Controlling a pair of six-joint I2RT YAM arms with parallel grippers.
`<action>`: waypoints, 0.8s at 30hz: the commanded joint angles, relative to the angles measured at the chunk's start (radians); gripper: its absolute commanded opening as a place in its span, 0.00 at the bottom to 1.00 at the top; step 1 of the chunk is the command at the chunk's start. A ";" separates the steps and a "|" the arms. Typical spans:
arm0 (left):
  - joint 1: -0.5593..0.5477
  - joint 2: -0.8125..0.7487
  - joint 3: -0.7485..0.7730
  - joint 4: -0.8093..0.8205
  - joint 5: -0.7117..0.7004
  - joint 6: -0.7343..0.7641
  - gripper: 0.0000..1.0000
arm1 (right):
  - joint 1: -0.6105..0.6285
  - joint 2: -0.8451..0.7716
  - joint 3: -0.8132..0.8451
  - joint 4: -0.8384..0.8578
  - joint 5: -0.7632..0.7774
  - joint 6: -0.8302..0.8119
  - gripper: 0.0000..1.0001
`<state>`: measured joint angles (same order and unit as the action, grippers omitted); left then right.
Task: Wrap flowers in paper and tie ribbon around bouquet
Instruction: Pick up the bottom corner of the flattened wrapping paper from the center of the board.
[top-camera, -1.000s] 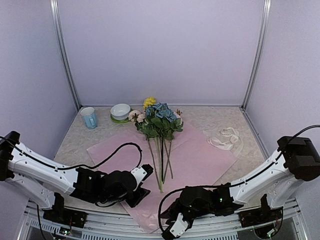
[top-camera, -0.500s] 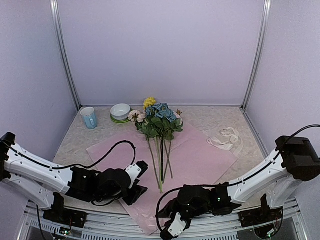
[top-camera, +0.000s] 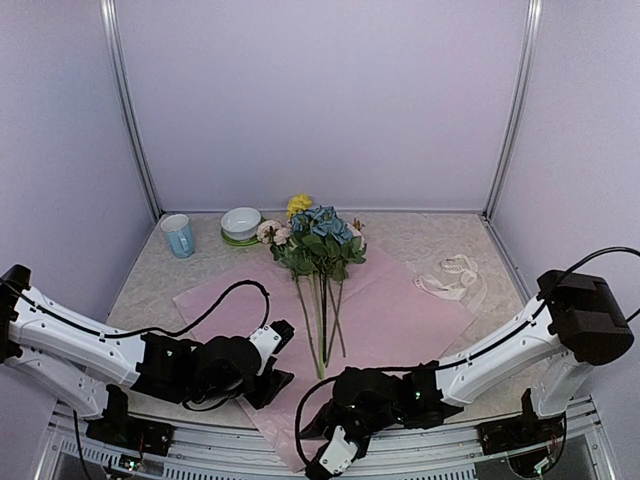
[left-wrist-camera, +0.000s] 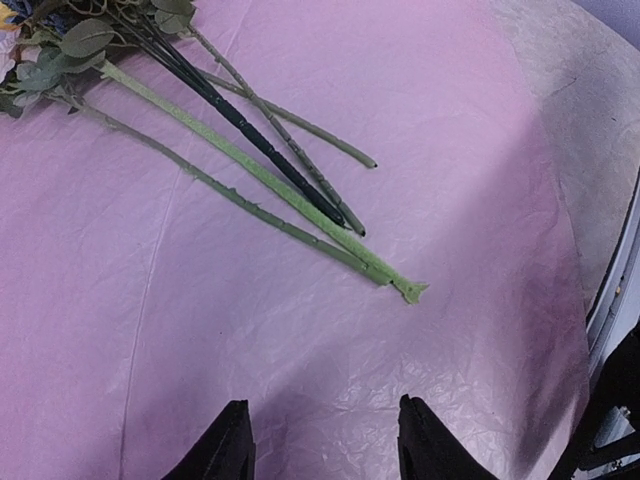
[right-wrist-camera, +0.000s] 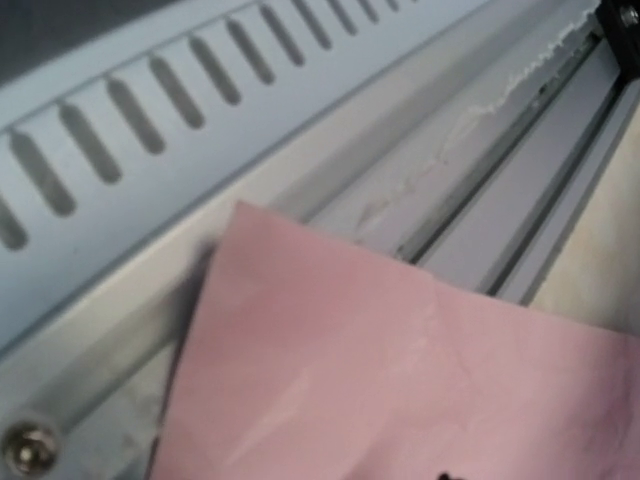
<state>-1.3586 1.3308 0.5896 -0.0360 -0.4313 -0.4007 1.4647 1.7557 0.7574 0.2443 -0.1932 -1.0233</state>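
Flowers (top-camera: 318, 240) lie flat down the middle of the paper (top-camera: 400, 320), heads on the far side, stems (left-wrist-camera: 260, 165) pointing back at the arms. That fits a wrap: bunch centred, sheet sides free to fold over.

Left end effector (left-wrist-camera: 322, 445) hovers low over the paper, jaws partway apart, nothing between them. The stem ends are just ahead of it and a bit to its right, not touching. Likely it's there to pin the sheet or catch a side for folding.

Right end effector (top-camera: 333, 455) sits at the near corner of the paper, where the sheet hangs past the counter (top-camera: 150, 290) edge over the slotted metal rail (right-wrist-camera: 120, 90). The overhanging corner is directly in front of its camera. Fingers barely show there, so can't tell how wide open it stands, but it doesn't have the corner yet. My guess is it goes for that corner because the free edge is easiest to pinch.

Ribbon (top-camera: 447, 277) is loosely heaped on the counter well beyond the right end effector, off the paper's right side, untouched. Wrapping not started, tying comes later.

Risk: thin paper may slide or tear, and stems may roll when the corner lifts.
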 joint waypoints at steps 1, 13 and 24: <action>0.006 -0.004 0.000 0.004 -0.007 0.000 0.49 | -0.015 0.018 0.023 -0.037 0.032 0.013 0.49; 0.041 -0.031 0.010 -0.007 -0.079 -0.038 0.51 | -0.007 -0.065 0.091 -0.069 -0.193 0.248 0.57; 0.049 -0.071 0.024 -0.081 -0.153 -0.108 0.52 | 0.122 0.061 0.252 -0.222 -0.024 0.342 0.66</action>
<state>-1.3167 1.2812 0.5900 -0.0795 -0.5476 -0.4736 1.5509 1.7592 0.9604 0.0948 -0.2699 -0.7151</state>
